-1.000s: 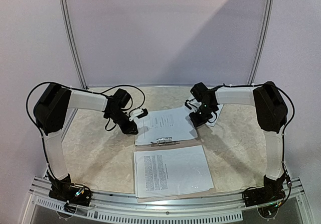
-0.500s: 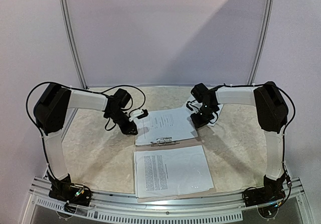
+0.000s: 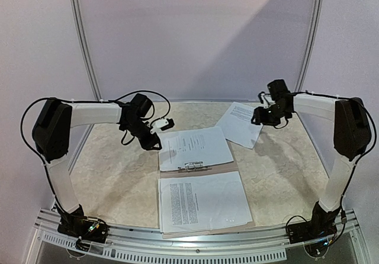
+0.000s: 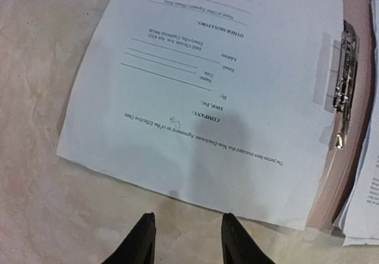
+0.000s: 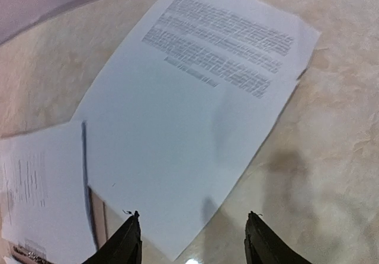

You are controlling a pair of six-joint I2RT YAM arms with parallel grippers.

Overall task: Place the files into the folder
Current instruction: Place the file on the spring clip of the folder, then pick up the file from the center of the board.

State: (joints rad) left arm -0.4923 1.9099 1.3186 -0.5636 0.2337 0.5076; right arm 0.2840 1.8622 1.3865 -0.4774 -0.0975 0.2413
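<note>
Open folder point(image 3: 224, 168) at the centre of the tabletop point(image 3: 112, 175), its clip point(image 3: 194, 166) on the fold. The near sheet point(image 3: 204, 200) lies squarely on the folder's near half. The far sheet point(image 3: 195, 147) lies skewed on the far half, its left edge overhanging the folder onto the tabletop. A loose sheet point(image 3: 240, 124) lies flat off the folder's far right corner, just beside the far sheet; whether the two overlap cannot be told. The left fingers point(image 3: 164, 124) hover spread and empty off the folder's far left corner. The right fingers point(image 3: 259, 115) hover spread and empty above the loose sheet. Likely hazards: the thin loose sheet, flush with the tabletop, may slip or crumple when pinched; dragging it toward the folder may shove the far sheet further askew; overhanging paper would crease on closing.
</note>
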